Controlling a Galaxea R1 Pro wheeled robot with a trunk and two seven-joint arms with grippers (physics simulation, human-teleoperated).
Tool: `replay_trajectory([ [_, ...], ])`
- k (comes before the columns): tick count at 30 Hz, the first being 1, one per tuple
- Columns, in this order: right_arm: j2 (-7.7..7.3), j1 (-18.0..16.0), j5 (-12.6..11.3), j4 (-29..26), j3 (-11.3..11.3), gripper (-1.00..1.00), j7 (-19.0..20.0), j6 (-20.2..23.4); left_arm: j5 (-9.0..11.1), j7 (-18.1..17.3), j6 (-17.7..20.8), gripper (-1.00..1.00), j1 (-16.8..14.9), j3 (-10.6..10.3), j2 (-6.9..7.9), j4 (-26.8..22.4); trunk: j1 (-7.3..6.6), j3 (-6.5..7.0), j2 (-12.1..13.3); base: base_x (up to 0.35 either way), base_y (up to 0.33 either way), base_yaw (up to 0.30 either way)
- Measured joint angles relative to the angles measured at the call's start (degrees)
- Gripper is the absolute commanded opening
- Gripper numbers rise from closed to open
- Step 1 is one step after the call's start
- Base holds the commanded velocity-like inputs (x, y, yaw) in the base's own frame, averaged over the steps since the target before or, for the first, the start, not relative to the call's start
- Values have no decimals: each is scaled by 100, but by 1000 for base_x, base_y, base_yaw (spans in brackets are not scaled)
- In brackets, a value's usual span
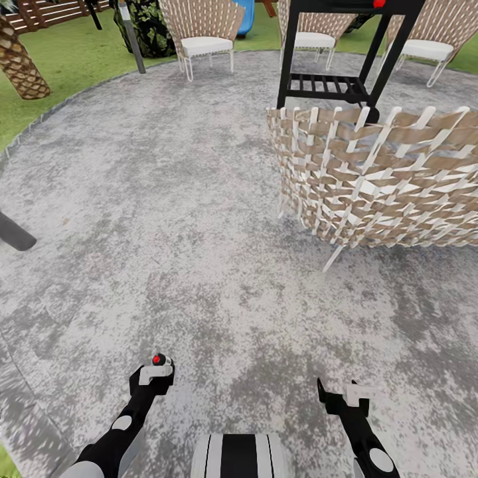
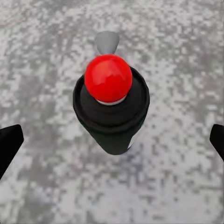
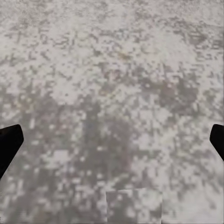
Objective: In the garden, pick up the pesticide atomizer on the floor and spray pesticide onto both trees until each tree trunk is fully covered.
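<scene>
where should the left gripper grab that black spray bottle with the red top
Grip the black body of the spray bottle below its red top, coming straight down from above. It stands upright on the grey paving, centred between the open fingers of the left gripper, so lowering and closing should pinch its round sides.

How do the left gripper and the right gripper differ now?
1. Between the left gripper's fingers is the black, red-topped atomizer, untouched; between the right gripper's lies bare grey paving.
2. In the head view the left gripper reaches slightly farther forward than the right gripper.
Shared: both open, pointing down.
</scene>
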Motion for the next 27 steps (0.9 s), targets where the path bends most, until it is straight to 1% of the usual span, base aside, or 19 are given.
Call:
replay_trajectory([
  [7, 0, 1, 0, 0, -1, 100, -1, 0, -2, 0, 0, 100, 0, 0, 0, 0, 0, 0, 0, 15, -6, 19],
  [12, 0, 1, 0, 0, 0, 100, -3, 0, -2, 0, 0, 100, 0, 0, -5, 0, 0, 0, 0, 160, -108, 50],
  [16, 0, 1, 0, 0, 1, 100, 2, 0, 3, 0, -1, 100, 0, 0, -2, 0, 0, 0, 0, 59, -43, 12],
  [22, 0, 1, 0, 0, 1, 100, 1, 0, 6, 0, -6, 100, 0, 0, -4, 0, 0, 0, 0, 4, -5, 20],
  [27, 0, 0, 0, 0, 1, 100, 0, 0, -1, 3, -9, 100, 0, -2, -5, 0, 0, 0, 0, -131, -99, 187],
])
